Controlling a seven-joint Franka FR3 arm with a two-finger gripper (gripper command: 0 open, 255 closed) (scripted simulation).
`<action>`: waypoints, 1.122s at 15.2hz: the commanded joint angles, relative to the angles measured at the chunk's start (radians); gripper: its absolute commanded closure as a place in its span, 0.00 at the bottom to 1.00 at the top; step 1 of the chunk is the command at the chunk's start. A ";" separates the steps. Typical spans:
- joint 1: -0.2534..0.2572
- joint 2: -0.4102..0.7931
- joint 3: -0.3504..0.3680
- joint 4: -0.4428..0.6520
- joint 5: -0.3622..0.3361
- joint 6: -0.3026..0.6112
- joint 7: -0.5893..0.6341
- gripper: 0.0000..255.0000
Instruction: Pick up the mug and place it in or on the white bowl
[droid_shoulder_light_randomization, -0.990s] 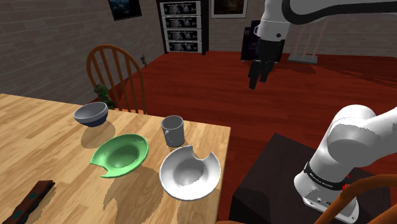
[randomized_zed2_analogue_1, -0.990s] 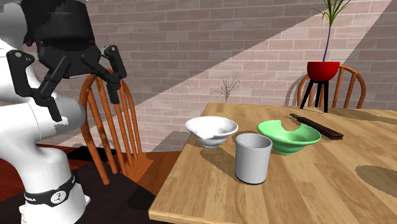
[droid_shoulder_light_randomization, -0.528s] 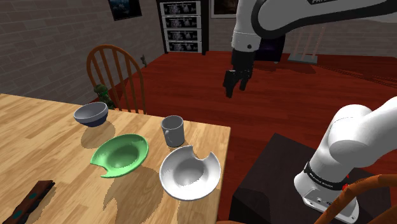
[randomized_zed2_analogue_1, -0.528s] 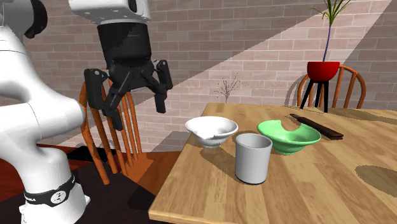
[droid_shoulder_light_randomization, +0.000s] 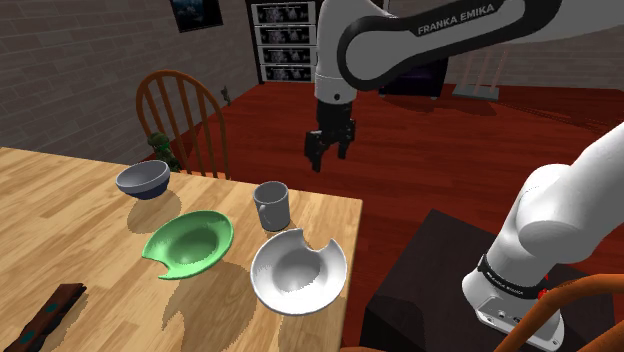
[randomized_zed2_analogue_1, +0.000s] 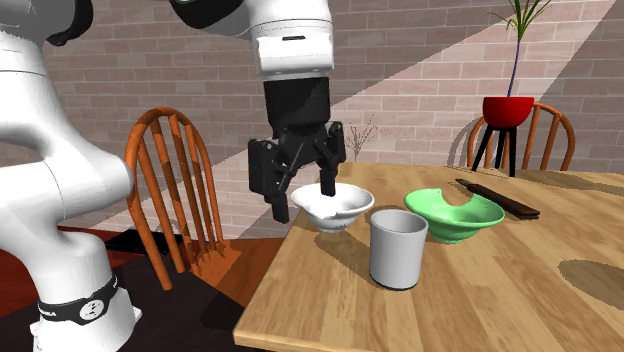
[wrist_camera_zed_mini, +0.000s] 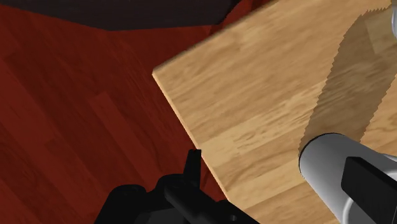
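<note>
Plainly, on the wooden table (droid_shoulder_light_randomization: 60, 200), a green bowl (droid_shoulder_light_randomization: 190, 242) lies at eight o'clock of the grey mug (droid_shoulder_light_randomization: 272, 205), which stands upright. The white bowl (droid_shoulder_light_randomization: 298, 270) sits just beside the mug at five o'clock. The gripper (droid_shoulder_light_randomization: 328, 155) hangs at one o'clock, fingers spread, holding nothing.

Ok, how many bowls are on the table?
3: a white notched bowl at the edge of the wooden table, a green notched bowl beside it, a blue-grey round bowl by the wooden chair.

Arm (droid_shoulder_light_randomization: 440, 35) outstretched — hand (droid_shoulder_light_randomization: 331, 155) spread, empty
</note>
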 joint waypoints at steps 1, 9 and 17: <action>0.003 0.063 0.030 0.042 -0.012 0.021 0.045 0.00; 0.031 0.367 0.120 0.279 -0.126 0.073 0.236 0.00; 0.037 0.403 0.122 0.216 -0.141 0.169 0.246 0.00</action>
